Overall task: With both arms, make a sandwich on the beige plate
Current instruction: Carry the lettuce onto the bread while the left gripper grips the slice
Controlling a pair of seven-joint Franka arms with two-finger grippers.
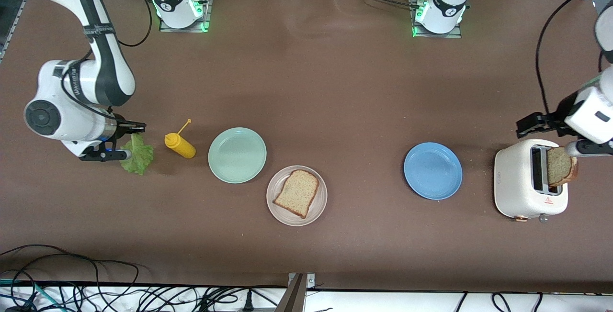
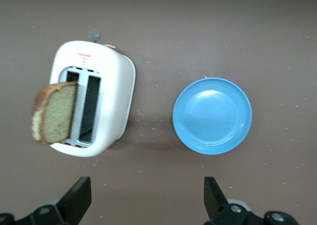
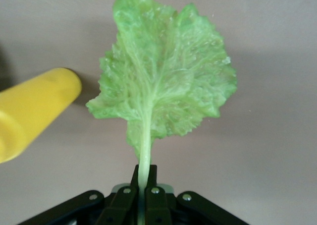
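One slice (image 1: 296, 192) on beige plate (image 1: 320, 206); one (image 1: 560, 166) in toaster (image 1: 519, 187).
We note right gripper (image 3: 144, 184) pinching lettuce (image 3: 163, 81) stem beside mustard bottle (image 1: 179, 145); left gripper (image 2: 147, 195) spread over table.

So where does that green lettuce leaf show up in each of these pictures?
Front view: the lettuce leaf hangs from the shut right gripper, at the right arm's end of the table, beside the yellow bottle.
Left wrist view: not in it.
Right wrist view: the leaf fills the middle, stem pinched in the gripper.
Shared landmark: the yellow bottle.
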